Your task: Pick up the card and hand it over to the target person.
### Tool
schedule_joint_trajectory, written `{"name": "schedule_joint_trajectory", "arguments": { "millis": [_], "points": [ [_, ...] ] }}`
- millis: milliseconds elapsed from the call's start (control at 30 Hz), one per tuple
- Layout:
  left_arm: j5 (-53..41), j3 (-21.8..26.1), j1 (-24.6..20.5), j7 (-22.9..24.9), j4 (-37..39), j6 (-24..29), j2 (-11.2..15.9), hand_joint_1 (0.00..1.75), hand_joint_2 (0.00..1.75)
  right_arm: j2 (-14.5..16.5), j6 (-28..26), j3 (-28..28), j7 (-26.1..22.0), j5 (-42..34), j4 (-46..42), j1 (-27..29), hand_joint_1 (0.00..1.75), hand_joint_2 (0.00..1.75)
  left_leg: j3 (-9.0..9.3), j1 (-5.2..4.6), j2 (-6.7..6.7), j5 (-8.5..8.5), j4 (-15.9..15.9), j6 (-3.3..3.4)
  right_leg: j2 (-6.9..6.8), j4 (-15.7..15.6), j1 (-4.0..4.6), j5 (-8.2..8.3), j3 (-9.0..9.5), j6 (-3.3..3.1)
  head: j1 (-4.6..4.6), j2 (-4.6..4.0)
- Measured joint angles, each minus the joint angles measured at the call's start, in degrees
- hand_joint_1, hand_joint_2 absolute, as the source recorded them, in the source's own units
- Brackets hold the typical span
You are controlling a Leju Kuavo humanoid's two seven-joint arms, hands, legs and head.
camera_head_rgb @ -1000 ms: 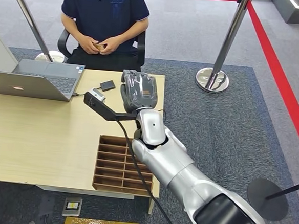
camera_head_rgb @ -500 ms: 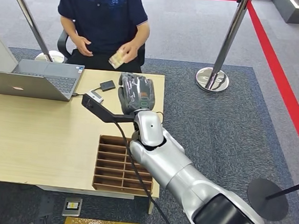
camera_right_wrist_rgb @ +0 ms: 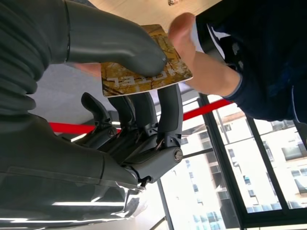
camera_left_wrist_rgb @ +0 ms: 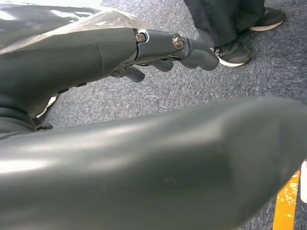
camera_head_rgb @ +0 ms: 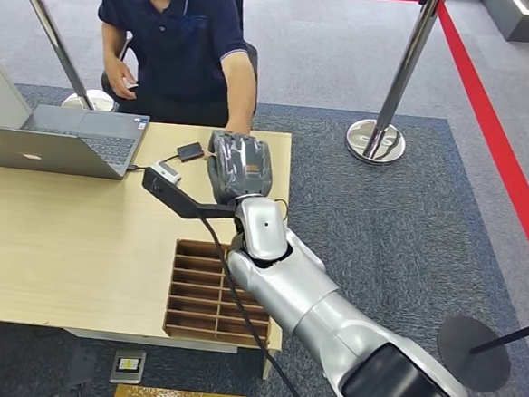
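Card sat pinched between right hand thumb and fingers; person's hand gripped its far edge.

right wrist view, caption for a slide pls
Right hand pinches a gold card between thumb and fingers while a person's hand grasps its far edge.

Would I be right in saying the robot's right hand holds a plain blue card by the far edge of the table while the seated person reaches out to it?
Not quite: the card is gold-brown and patterned, not plain blue, as the right wrist view shows. The rest stands: the right hand pinches it by the table's far edge, and the person's hand touches it.
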Motion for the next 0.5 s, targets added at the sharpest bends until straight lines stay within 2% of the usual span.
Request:
{"name": "schedule_joint_trajectory", "arguments": {
  "millis": [200, 267, 300, 400, 433, 500],
  "points": [
    [0.1, 0.1, 0.1, 0.3, 0.0, 0.1, 0.0, 0.00, 0.00, 0.0, 0.7, 0.5, 0.0, -1.0, -0.1, 0.0, 1.51, 1.75, -0.02, 0.00, 0.01, 0.01, 0.0, 0.00, 0.01, 0.0, 0.00, 0.01, -0.02, -0.01, 0.00, 0.00],
    [0.1, 0.1, 0.1, 0.3, 0.0, 0.1, 0.0, 0.00, 0.00, 0.0, 1.0, 0.8, 0.2, -1.0, 0.0, 0.0, 1.46, 1.75, -0.02, 0.00, 0.02, 0.01, 0.0, -0.01, 0.02, 0.0, 0.00, 0.02, -0.03, -0.02, 0.00, 0.00],
    [0.1, 0.1, 0.1, 0.3, 0.0, 0.1, 0.0, 0.00, 0.00, 0.0, 1.3, 1.0, 0.4, -1.1, 0.0, 0.0, 1.35, 1.75, -0.02, 0.00, 0.02, 0.01, 0.0, -0.01, 0.02, 0.0, 0.00, 0.01, -0.03, -0.02, 0.00, 0.00],
    [0.1, 0.1, 0.2, 0.3, 0.0, 0.1, 0.0, 0.00, 0.00, 0.0, 1.6, 2.0, 1.3, -0.9, 0.3, -0.1, 0.30, 1.75, -0.02, 0.00, 0.01, 0.01, 0.0, -0.01, 0.01, 0.0, 0.00, 0.01, -0.02, -0.02, 0.00, 0.00],
    [0.1, 0.1, 0.2, 0.3, 0.0, 0.1, 0.0, 0.00, 0.00, 0.0, 1.8, 2.3, 1.7, -0.8, 0.5, -0.1, 0.03, 1.75, -0.01, 0.00, 0.01, 0.00, 0.0, 0.00, 0.01, 0.0, 0.00, 0.01, -0.02, -0.01, 0.00, 0.00],
    [0.1, 0.1, 0.1, 0.4, 0.0, 0.0, 0.0, 0.00, 0.00, 0.0, 2.4, 2.6, 2.3, -0.8, 0.9, -0.2, 0.00, 1.75, -0.01, 0.00, 0.00, 0.00, 0.0, 0.00, 0.00, 0.0, 0.00, 0.00, -0.01, -0.01, 0.00, 0.00]
  ]
}}
